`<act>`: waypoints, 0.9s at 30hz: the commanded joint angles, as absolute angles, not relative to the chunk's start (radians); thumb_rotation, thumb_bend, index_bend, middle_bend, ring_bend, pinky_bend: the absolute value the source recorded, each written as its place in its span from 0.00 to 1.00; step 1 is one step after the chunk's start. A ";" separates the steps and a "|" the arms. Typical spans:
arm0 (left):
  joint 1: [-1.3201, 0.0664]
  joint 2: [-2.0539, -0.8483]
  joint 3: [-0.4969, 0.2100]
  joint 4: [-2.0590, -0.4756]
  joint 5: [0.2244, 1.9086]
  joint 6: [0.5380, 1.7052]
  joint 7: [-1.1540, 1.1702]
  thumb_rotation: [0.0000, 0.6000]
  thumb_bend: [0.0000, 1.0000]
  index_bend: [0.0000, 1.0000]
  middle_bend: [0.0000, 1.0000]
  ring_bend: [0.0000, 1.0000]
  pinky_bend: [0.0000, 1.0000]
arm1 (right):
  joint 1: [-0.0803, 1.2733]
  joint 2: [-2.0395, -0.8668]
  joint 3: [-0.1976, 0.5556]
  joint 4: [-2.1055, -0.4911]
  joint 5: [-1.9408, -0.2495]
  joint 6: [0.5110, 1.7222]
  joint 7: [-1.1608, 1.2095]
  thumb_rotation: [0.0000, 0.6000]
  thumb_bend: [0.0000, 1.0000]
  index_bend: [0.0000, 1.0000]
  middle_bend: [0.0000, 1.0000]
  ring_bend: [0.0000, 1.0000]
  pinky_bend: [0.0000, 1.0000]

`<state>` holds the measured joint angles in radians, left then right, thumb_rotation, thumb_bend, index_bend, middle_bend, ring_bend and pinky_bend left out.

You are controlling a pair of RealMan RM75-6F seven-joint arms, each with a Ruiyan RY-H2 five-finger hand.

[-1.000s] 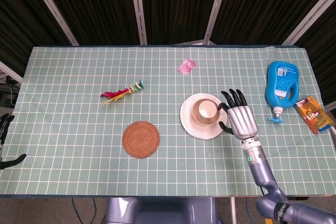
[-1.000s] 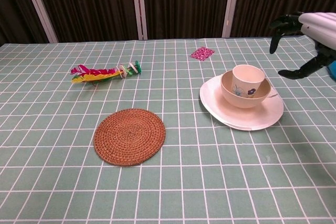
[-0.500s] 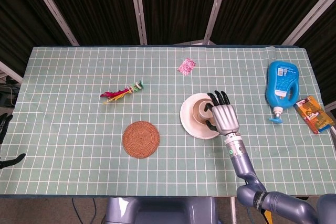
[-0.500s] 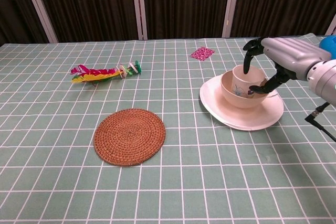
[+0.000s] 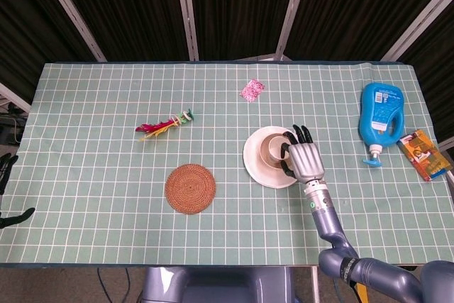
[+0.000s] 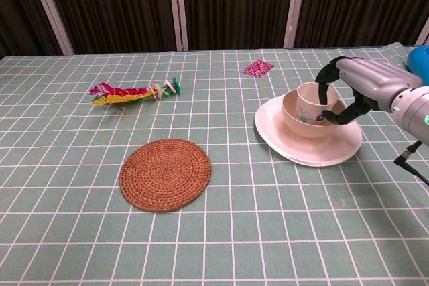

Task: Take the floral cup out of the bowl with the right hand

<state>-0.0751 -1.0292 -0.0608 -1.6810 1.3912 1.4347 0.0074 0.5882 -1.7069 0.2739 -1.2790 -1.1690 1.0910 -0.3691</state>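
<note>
We see the right hand (image 6: 355, 88) down at the cup (image 6: 316, 102), fingers curled around its rim and thumb at its near side, closing on it. The cup sits upright in the bowl (image 6: 295, 122), which rests on the plate (image 6: 305, 152). From the head view, the hand (image 5: 303, 159) covers the bowl's right side. We catch the left hand (image 5: 6, 175) only at the table's (image 5: 106, 232) left edge; we can't tell how its fingers lie.

The floral cup (image 6: 315, 101) is seated in the bowl (image 6: 295, 117) on the plate (image 6: 281, 140), and its right side is wrapped by the right hand (image 6: 348, 92).
</note>
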 commanded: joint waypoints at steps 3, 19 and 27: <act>-0.076 -1.030 -0.061 -1.681 1.392 1.434 0.009 1.00 0.00 0.00 0.00 0.00 0.00 | 0.589 -1.710 0.265 -1.273 -1.180 1.097 -0.349 1.00 0.42 0.62 0.20 0.00 0.00; -0.075 -1.029 -0.060 -1.685 1.394 1.438 0.016 1.00 0.00 0.00 0.00 0.00 0.00 | 0.493 -1.491 0.281 -1.505 -1.255 1.280 -0.325 1.00 0.41 0.64 0.21 0.00 0.00; -0.075 -1.033 -0.058 -1.694 1.400 1.445 0.039 1.00 0.00 0.00 0.00 0.00 0.00 | 0.384 -1.347 0.222 -1.546 -1.242 1.311 -0.267 1.00 0.40 0.64 0.21 0.00 0.00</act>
